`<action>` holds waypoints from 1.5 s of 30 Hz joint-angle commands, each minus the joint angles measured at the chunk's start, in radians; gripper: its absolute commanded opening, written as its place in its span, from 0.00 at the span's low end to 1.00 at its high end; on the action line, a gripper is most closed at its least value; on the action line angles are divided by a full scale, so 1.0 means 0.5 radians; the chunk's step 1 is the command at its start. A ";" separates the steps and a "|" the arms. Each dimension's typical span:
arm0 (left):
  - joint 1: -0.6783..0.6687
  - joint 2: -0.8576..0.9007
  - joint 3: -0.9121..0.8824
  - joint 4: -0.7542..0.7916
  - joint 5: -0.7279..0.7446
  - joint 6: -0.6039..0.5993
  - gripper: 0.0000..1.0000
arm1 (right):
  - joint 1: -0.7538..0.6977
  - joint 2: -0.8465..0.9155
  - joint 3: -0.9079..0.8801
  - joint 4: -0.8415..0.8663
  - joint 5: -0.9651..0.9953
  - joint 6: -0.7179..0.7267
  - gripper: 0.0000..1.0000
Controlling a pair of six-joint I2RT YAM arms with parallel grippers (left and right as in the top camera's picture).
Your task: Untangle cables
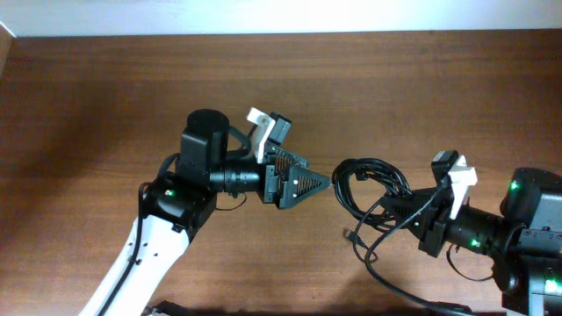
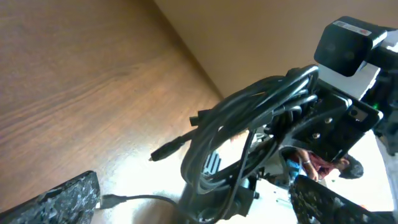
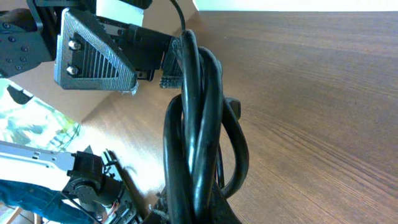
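The cables [image 1: 369, 183] are a bundle of thin black loops at the table's centre right. My right gripper [image 1: 397, 208] is shut on the bundle's lower right side and holds it up; in the right wrist view the loops [image 3: 196, 124] rise from between its jaws [image 3: 193, 214]. My left gripper [image 1: 327, 182] is open and empty, its tips just left of the loops. In the left wrist view the bundle [image 2: 249, 118] hangs ahead between its spread fingers [image 2: 199, 202]. One plug [image 2: 163, 151] sticks out left, another [image 2: 112, 200] lies by the left finger.
The brown wooden table [image 1: 105, 96] runs to a pale wall edge at the top. A loose cable end [image 1: 349, 235] hangs below the bundle. A thicker black wire [image 1: 395, 290] runs along the front by the right arm's base.
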 commanded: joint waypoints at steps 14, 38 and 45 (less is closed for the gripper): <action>-0.307 -0.018 0.005 0.369 -0.386 -0.800 0.99 | 0.000 -0.008 0.005 0.716 -0.097 0.851 0.04; -0.611 0.034 0.006 0.629 -0.710 -1.127 0.00 | 0.000 -0.008 0.003 0.817 -0.253 0.883 0.04; -0.610 0.034 0.006 0.629 -0.711 -0.918 0.00 | 0.000 -0.008 0.002 0.733 -0.252 0.876 0.36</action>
